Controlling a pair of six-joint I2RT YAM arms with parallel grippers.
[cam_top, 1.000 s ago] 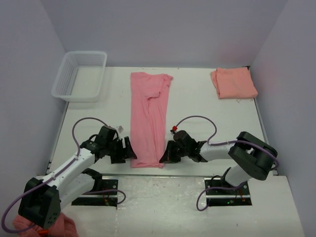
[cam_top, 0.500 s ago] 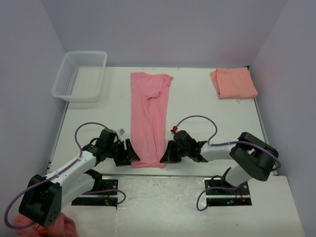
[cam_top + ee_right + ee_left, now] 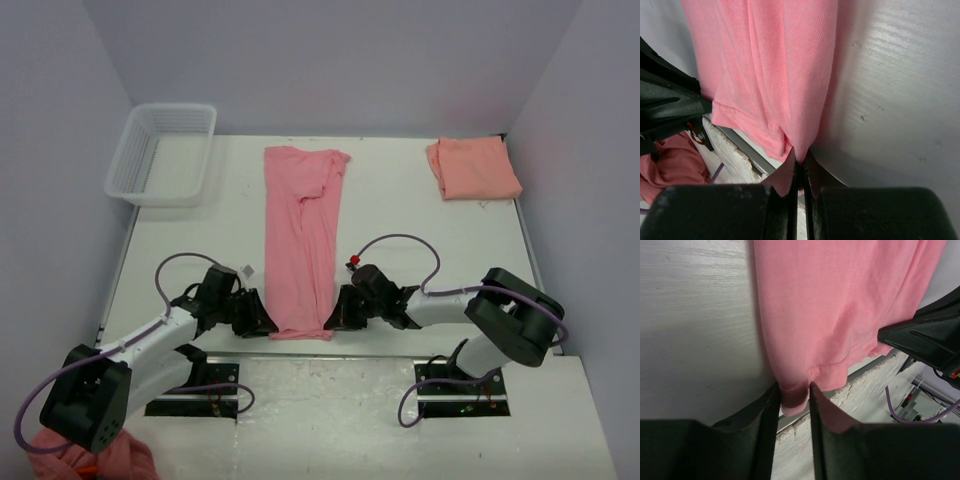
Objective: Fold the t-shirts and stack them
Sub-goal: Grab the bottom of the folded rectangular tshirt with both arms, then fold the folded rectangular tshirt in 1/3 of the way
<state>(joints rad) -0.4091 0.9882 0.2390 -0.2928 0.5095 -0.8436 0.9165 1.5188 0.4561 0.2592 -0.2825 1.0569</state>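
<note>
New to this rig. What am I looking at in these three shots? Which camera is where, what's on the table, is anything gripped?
A left arm and a right arm, both small robots, are bolted at the near edge of a white table. The wide shot looks down from above and behind them. The two close-ups come from a camera on each wrist. On the table are a long pink shirt folded into a strip, a folded orange shirt far right, and a white basket far left. The right fingers are shut on the pink shirt's near right corner. The left fingers sit either side of its near left corner; whether they clamp it is unclear.
</note>
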